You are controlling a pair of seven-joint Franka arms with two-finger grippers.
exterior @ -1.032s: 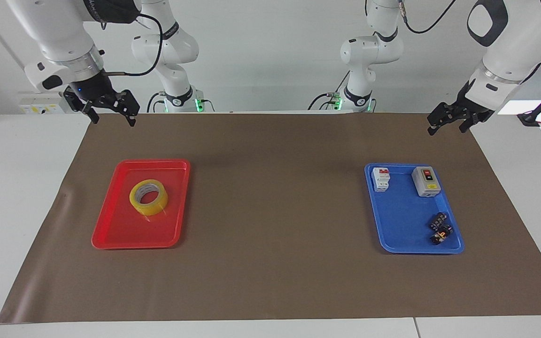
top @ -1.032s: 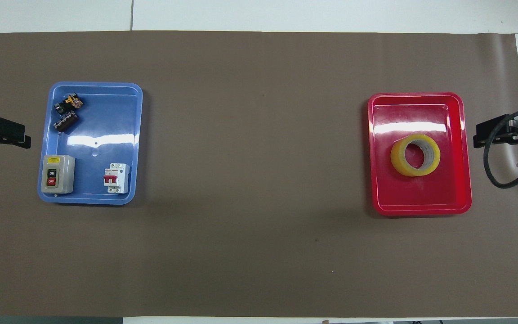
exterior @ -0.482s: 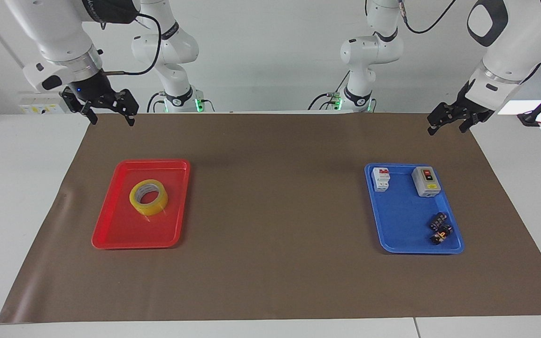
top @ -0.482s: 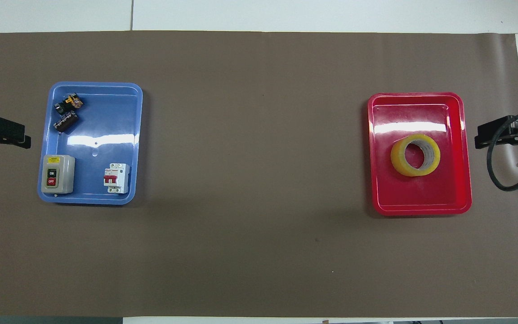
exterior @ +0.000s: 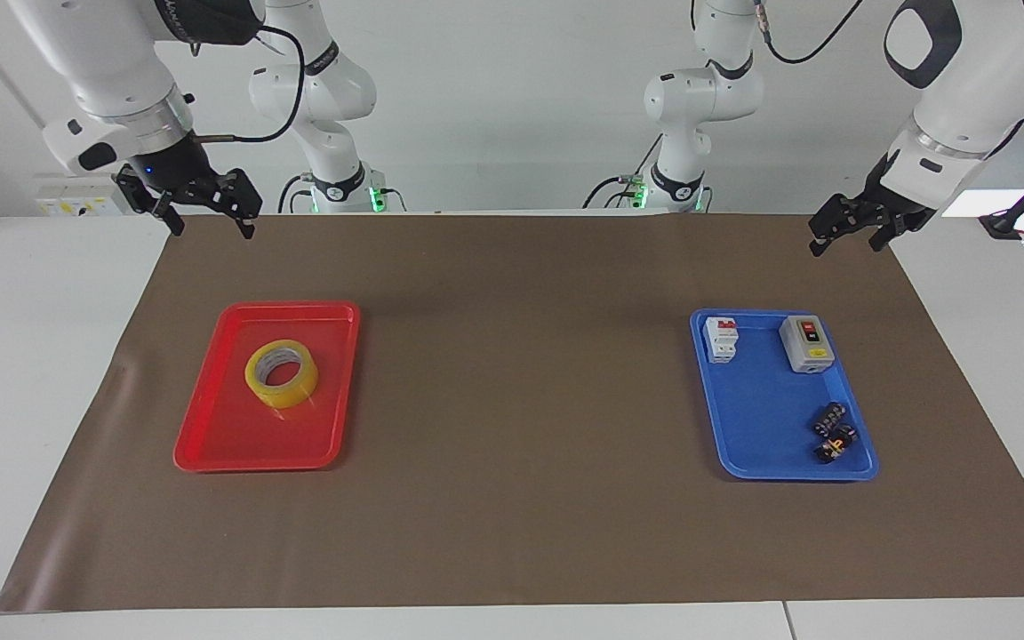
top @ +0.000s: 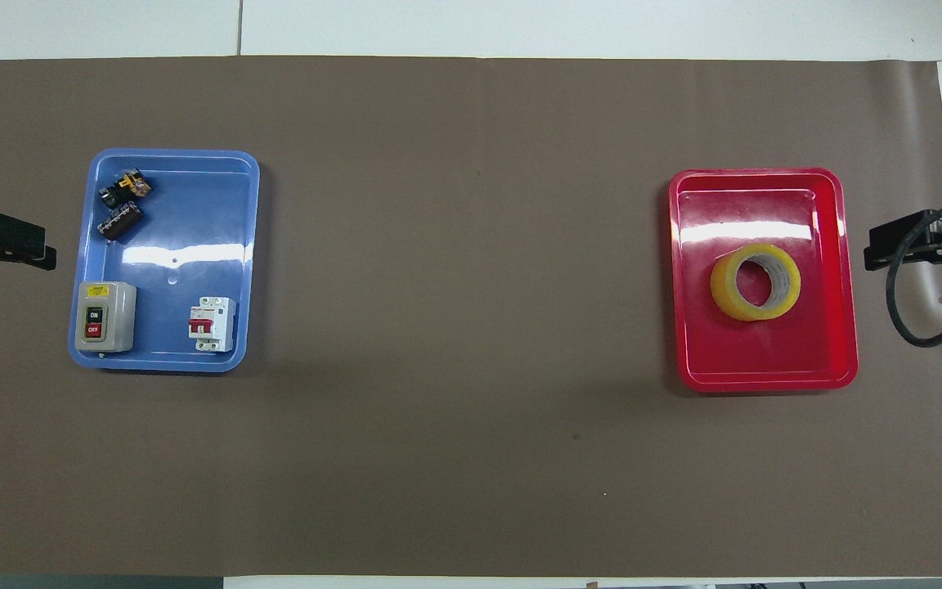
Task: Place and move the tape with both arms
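The tape [exterior: 290,396] [top: 724,288], a yellow ring, lies flat in a red tray [exterior: 210,427] [top: 765,360] toward the right arm's end of the table. My right gripper [exterior: 213,229] [top: 876,249] hangs open over the brown mat's edge beside that tray, apart from the tape, with nothing between its fingers. My left gripper [exterior: 844,249] [top: 44,255] hangs open and empty over the mat's edge at the left arm's end, beside the blue tray [exterior: 770,418] [top: 185,221].
The blue tray holds a grey switch box [exterior: 807,343] [top: 103,316], a white circuit breaker [exterior: 721,340] [top: 211,324] and small dark parts [exterior: 832,431] [top: 121,204]. Two smaller white arms stand at the back. Bare brown mat [exterior: 521,400] lies between the trays.
My right gripper still hangs beside the red tray. The left arm, tape and trays have not moved.
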